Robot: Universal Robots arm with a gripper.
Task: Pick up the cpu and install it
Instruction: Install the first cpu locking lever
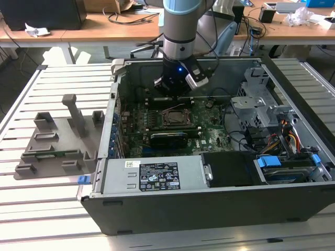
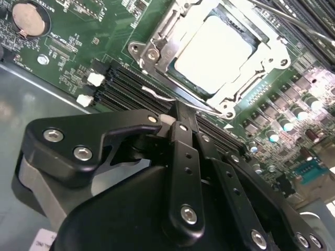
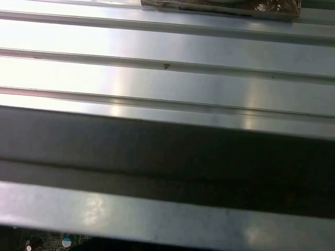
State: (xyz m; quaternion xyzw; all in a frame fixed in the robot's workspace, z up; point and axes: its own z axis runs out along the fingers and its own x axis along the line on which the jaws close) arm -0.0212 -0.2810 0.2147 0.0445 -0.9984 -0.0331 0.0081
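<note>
Exterior view: one arm, one gripper inside one open computer case, hanging over motherboard — one socket near, at 6 o'clock of gripper. One grey tray at 9 o'clock of case, on slatted table.

Second wrist view: gripper pressed together, pinching nothing. One cpu lies in socket, silver top up — apart from gripper. One coin cell, two white slot clips.

First wrist view: slatted table, sliver of motherboard.

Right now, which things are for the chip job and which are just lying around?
For the job: cpu, socket, claw.
Just lying about: grey tray, coin battery, power supply.
</note>
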